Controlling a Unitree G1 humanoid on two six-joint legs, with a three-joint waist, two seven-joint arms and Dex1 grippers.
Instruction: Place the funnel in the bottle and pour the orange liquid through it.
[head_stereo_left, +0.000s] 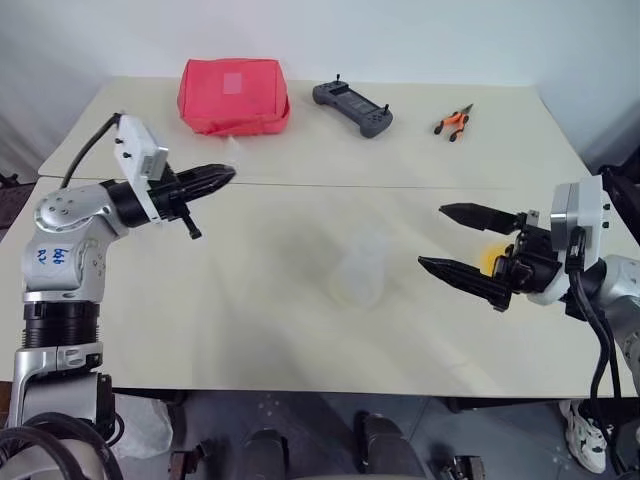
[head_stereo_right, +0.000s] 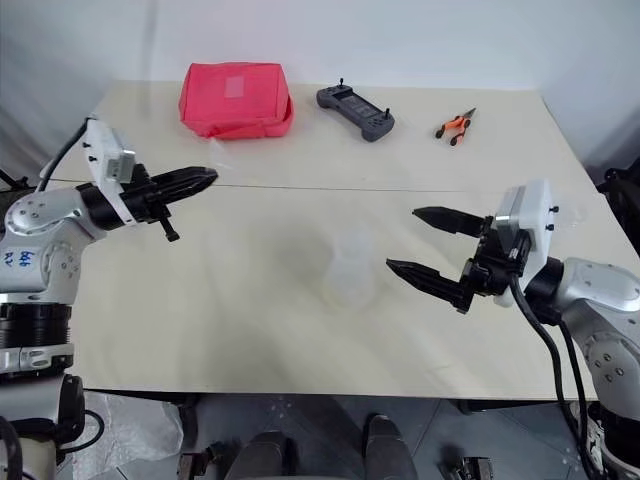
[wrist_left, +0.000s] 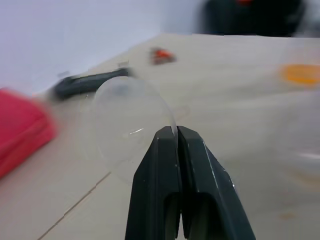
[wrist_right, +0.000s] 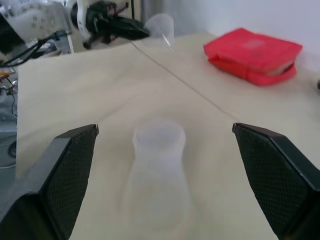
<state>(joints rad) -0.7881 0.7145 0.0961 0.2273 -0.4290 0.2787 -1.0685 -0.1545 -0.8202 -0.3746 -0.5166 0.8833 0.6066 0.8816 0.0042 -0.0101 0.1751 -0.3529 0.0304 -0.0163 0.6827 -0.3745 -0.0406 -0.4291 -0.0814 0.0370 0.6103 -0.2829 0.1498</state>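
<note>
Nearest, the right gripper (head_stereo_right: 428, 245) hung level over the near right part of the table (head_stereo_left: 250, 330), its two fingers spread wide and holding nothing. It pointed at the bottle (head_stereo_right: 348, 268), which stood upright near the middle of the table, a short way in front of the fingertips; I judged that the gripper waited there to steady the bottle. The orange liquid (head_stereo_left: 490, 258) showed only as a small glow behind the right gripper, and its container was too clear to make out. Around the bottle the table was bare, so both arms had free room, and the front edge was not close.

Further back on the left, the left gripper (head_stereo_left: 222, 176) was pressed together on the rim of the funnel (wrist_right: 161, 26), pinching it in the air above the table, well apart from the bottle. Probably it was carrying the funnel towards the neck.

Along the far side lay a red pouch (head_stereo_left: 234, 95), a black controller (head_stereo_left: 353, 106) and pliers (head_stereo_left: 453, 122), all out of the way.
</note>
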